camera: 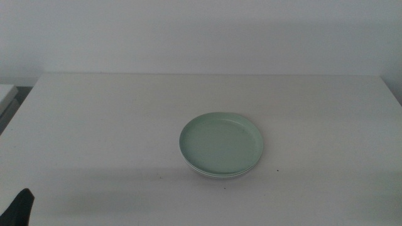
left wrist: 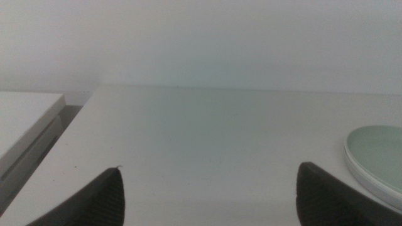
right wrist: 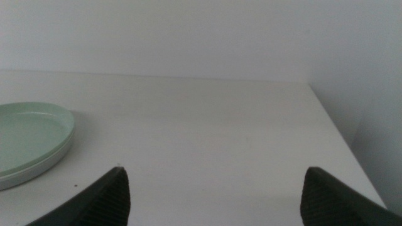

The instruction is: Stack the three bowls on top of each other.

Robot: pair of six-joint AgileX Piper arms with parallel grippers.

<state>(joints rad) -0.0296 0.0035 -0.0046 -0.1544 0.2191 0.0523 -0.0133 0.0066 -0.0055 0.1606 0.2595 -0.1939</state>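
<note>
Left claw (left wrist: 207,194) sat spread, empty, raised at your tabletop's (camera: 94,125) near left edge | right claw (right wrist: 213,194) spread, empty, out of the middle view | green bowl (camera: 222,142) topped a nested stack mid-tabletop, pale rims (camera: 217,175) beneath, their count unclear | stacking looked finished; you needed only hold both arms back.

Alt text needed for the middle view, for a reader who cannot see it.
A mint green bowl sits on top of a stack near the middle of a white table, with a pale rim of another bowl showing beneath it. The left gripper shows at the bottom left corner, away from the stack.
</note>
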